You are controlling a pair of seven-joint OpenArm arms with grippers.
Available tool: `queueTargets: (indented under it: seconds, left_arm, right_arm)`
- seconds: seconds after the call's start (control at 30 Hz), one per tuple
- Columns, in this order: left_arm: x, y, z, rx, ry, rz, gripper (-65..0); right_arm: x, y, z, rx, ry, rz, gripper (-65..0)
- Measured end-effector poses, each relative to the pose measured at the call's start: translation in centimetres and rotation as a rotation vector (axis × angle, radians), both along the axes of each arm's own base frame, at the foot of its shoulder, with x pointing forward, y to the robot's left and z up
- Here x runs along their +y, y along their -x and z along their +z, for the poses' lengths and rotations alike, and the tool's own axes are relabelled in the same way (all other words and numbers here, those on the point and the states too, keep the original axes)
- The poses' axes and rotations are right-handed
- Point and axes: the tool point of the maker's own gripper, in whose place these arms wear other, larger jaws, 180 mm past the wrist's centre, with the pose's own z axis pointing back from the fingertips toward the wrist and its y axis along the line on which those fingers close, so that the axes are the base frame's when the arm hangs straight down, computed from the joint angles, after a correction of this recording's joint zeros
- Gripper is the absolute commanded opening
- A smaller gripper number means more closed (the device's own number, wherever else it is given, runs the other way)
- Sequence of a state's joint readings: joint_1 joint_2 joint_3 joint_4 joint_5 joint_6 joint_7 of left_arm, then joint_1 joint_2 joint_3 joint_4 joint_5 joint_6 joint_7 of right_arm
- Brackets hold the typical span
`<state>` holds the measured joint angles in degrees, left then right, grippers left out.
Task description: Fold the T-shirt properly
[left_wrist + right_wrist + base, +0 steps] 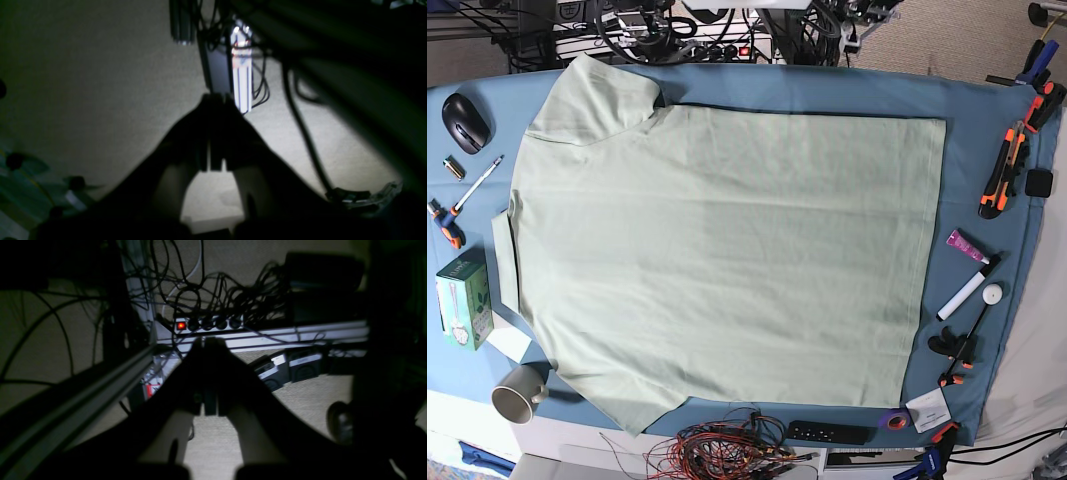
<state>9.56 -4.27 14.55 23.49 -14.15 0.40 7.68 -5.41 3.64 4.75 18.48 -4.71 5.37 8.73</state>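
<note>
Evidently both arms were parked just past the far desk edge. The left tool (215, 100) hung with its jaws pressed together on nothing, and its wrist view showed only pale carpet (83, 83), dangling cables and a bright white strip further off. The right tool (205, 341) was likewise clenched and empty, pointing towards a power strip (206, 325) with a red lit switch, a tangle of black cables and a metal frame rail (83, 386) running across the floor. Only parts of both tools appeared at the far edge of the base view, which fits a rest pose that keeps the arms out of the way of the work surface.

On the desk (987, 110), covered by a blue cloth, the shirt (727, 250) lay spread flat and unfolded. Its neck end was towards the view's left and its hem towards the right. One sleeve reached up to the far edge and the other down to the near edge. It looked smoothed out, probably so that the edges and sleeves could be reached cleanly for the first fold. No fold was yet made, so the task seemed to be at its very start.

Loose things sat around the rim of the cloth, apart from the shirt or just beside it: a mouse (465, 120), a pen (477, 180) and a green box (463, 300) at the left, a mug (519, 392) near the lower sleeve, a marker (962, 295) and a cutter (1002, 170) at the right. A bundle of wires (727, 450) lay at the near edge. The mug and the box lay closest to the cloth's folds and could be caught when the lower sleeve is lifted.
</note>
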Motion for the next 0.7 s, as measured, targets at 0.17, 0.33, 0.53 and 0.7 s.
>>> queueTargets:
  seconds: [0.17, 0.33, 0.53, 0.7]
  left_arm:
    - [0.0, 1.0, 0.9, -0.012, 0.014, -0.006, -64.5]
    - [0.0, 1.8, 2.3, -0.03, 0.031, -0.019, -64.5]
    - [0.7, 4.2, 5.1, -0.037, 0.046, -0.067, -64.5]
    - [2.4, 5.2, 9.0, -0.079, 0.029, -0.028, -64.5]
  right_arm:
    - [-1.9, 2.4, 0.4, 0.013, 0.035, 0.009, -65.0]
    - [-4.0, 5.4, 1.1, 0.031, 0.073, 0.031, -65.0]
    - [-6.1, 8.1, 3.7, -0.002, 0.125, 0.087, -65.0]
    - [-7.1, 9.9, 7.6, -0.064, 0.155, 0.133, -65.0]
